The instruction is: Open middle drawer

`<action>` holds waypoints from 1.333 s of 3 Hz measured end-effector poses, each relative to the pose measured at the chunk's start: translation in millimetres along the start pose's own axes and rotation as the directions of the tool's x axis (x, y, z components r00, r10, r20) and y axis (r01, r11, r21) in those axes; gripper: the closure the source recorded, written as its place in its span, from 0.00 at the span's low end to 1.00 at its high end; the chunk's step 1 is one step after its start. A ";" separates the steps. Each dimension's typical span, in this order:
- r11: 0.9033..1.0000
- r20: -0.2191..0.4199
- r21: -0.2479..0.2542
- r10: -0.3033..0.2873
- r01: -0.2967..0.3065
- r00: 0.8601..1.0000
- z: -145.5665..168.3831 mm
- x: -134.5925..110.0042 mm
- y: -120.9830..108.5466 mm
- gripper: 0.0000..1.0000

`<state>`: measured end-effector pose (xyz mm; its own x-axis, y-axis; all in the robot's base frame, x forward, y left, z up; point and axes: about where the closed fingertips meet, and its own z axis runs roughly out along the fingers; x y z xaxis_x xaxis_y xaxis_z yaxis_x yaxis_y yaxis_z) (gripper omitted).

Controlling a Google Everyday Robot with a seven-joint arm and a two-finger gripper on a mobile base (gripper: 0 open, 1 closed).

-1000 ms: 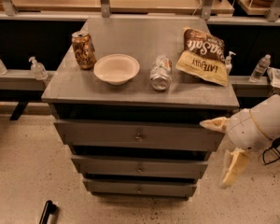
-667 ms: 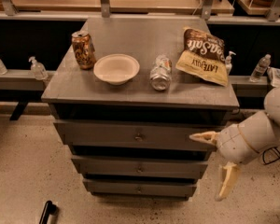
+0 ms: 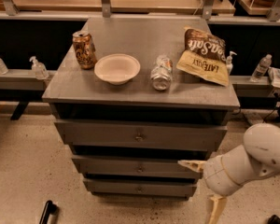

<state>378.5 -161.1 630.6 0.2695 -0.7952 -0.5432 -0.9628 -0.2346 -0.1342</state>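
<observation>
Middle drawer [image 3: 130, 166] sits shut. The gripper [image 3: 197, 190] hovers by its right end with fingers spread wide (one pointing at the front), the arm reaching in from lower right.

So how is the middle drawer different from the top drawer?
The top drawer has a taller, wider front; the middle drawer is lower and narrower. The top drawer's knob looks bigger than the middle drawer's knob. The gripper, open, sits by the middle drawer's right end, not the top drawer's. Both are grey, with one centre knob.
</observation>
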 end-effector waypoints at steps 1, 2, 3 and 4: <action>0.999 -0.040 0.041 0.009 -0.007 0.999 21.3 6.3 4.2 0.00; 0.999 -0.045 0.034 0.010 -0.008 0.999 24.1 7.1 0.8 0.00; 0.999 -0.062 0.039 0.004 -0.001 0.998 54.8 19.0 -3.4 0.00; 0.993 -0.108 0.118 0.036 -0.024 0.993 83.8 45.7 -12.8 0.00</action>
<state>401.4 -147.5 538.0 0.2348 -0.8592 -0.4546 -0.9647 -0.1484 -0.2178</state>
